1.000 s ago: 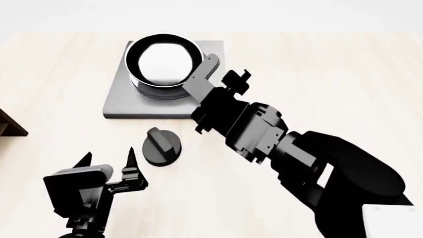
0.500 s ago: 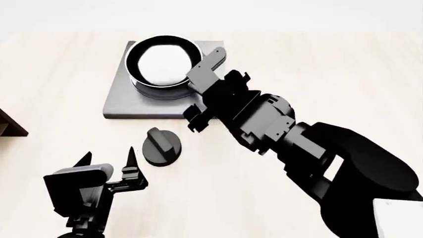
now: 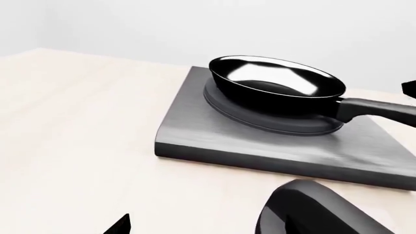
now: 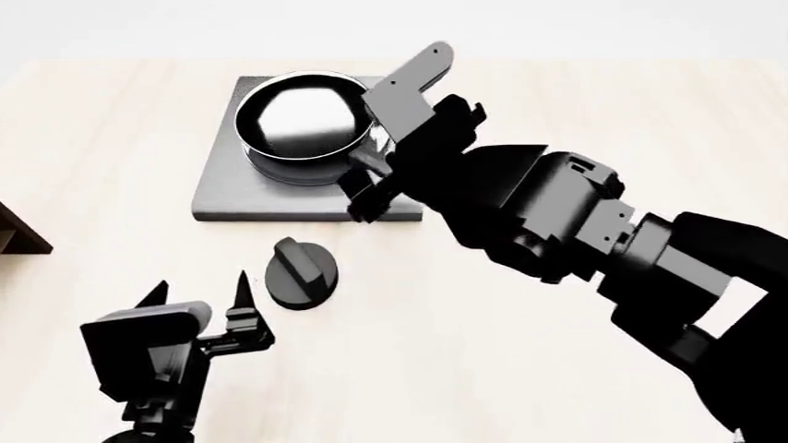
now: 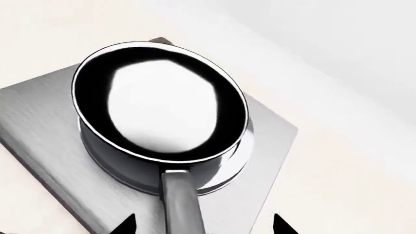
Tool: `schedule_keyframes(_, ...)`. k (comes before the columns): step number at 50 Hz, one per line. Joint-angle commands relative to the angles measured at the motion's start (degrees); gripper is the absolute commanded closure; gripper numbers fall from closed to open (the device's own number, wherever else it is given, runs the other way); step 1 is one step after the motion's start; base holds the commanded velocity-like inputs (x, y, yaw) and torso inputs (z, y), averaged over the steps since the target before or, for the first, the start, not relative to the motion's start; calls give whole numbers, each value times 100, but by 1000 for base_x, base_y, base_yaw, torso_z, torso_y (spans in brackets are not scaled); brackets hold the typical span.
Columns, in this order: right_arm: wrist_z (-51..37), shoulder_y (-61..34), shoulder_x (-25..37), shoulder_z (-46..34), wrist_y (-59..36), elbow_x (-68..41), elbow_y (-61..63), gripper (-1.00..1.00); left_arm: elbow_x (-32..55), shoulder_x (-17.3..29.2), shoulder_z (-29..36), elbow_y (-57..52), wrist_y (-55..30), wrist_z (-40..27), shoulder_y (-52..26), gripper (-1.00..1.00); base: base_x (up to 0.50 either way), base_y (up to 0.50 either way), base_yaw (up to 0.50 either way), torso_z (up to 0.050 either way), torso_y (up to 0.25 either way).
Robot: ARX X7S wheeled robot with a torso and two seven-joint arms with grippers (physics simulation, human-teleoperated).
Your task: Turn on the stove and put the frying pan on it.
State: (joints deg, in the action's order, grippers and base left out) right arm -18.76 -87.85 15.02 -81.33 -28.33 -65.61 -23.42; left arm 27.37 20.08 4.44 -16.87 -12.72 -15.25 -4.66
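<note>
The grey stove slab (image 4: 234, 189) lies at the table's far middle. The black frying pan (image 4: 299, 125) sits on its burner. It also shows in the left wrist view (image 3: 276, 85) and the right wrist view (image 5: 159, 105). The pan's handle (image 5: 180, 204) runs toward my right gripper (image 4: 364, 185), which hovers over the slab's near right corner. Its fingertips (image 5: 126, 225) stand wide apart on either side of the handle, so it is open. The round black knob (image 4: 299, 274) sits on the table in front of the slab. My left gripper (image 4: 199, 300) is open and empty, just near-left of the knob.
A brown shelf corner (image 4: 18, 235) pokes in at the left edge. The light wooden table (image 4: 591, 120) surrounds the stove. In the left wrist view the knob (image 3: 318, 209) looms close at the bottom right, and two left fingertips show.
My right wrist has swung up and over toward the stove, and the arm now covers more of the slab's right side. The pan stays on the burner. The left arm has not moved.
</note>
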Motion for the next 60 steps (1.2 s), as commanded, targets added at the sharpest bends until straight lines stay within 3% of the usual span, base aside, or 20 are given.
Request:
schedule_keyframes(1,-1096,128,1277,297,314,-21,2049,-100,-15,15,-6,-35,-30,-88,-33,-100,0,0,0,0,0)
schedule_keyframes(12,-2151,789,2771,435,1007,379,3976,-100,-31,57,-59,-359,37,-185,-7,-100,0,0,0,0,0)
schedule_keyframes(29,-4063,2860,5068,532,3376,2153,6281,-100,70,125,-485,-1056,499,-309,225,-100,0,0,0,0,0)
schedule_keyframes(46,-5502,4554,6062,274,5940,4426,6104,-100,256,21,-1002,-1362,1802,102,729,-100,0,0,0,0,0)
schedule_keyframes(56,-6572,4968,6643,268,6250,5743,6515,-100,327,-54,-1220,-1545,2484,374,1017,-100,0,0,0,0,0)
schedule_keyframes(58,-6937,5016,6734,312,5947,6068,6667,-100,345,-78,-1266,-1562,2621,419,1045,-100,0,0,0,0,0)
schedule_keyframes(60,-7119,5580,6755,888,5908,6261,6699,-100,342,-149,-1343,-1564,2869,490,1087,-100,0,0,0,0,0)
